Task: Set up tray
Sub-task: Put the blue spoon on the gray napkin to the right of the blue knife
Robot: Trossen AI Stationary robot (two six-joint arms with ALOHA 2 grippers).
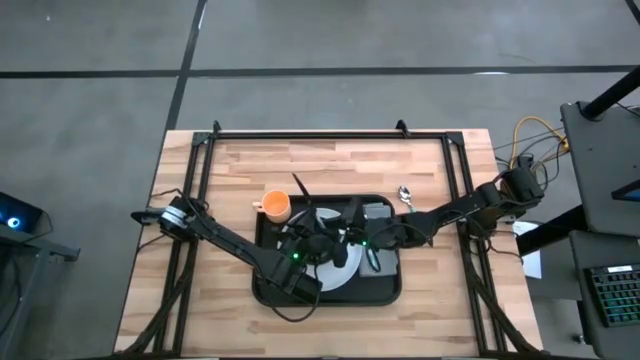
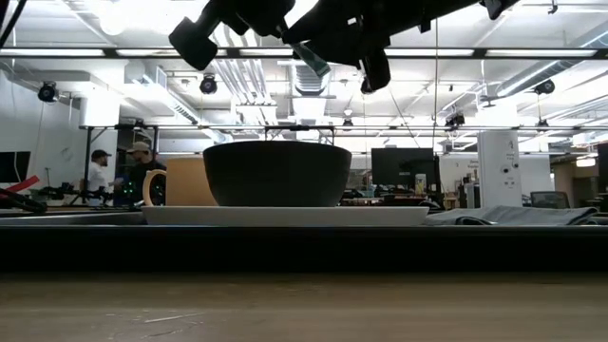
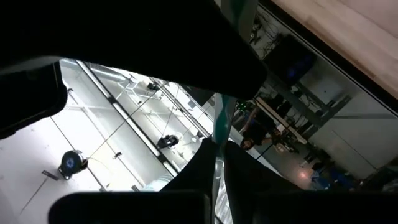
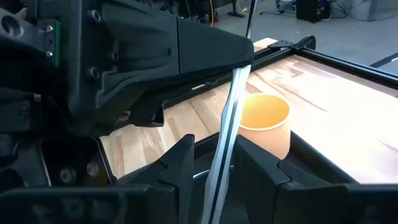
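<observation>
Black tray (image 1: 388, 291), white plate (image 1: 340, 278), dark bowl (image 2: 276, 174), orange cup (image 1: 276, 206), grey napkin (image 1: 378, 212), pale wood table (image 1: 450, 300)

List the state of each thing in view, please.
tray: flat on the table
bowl: upright on the plate
cup: upright on the tray
spoon: lying on the table
utensil: in the air, above the tray
left gripper: shut on utensil
right gripper: open around utensil

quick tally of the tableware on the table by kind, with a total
tray: 1
plate: 1
bowl: 1
orange cup: 1
napkin: 1
spoon: 1
utensil held between the two grippers: 1
utensil on the napkin: 1
total: 8
</observation>
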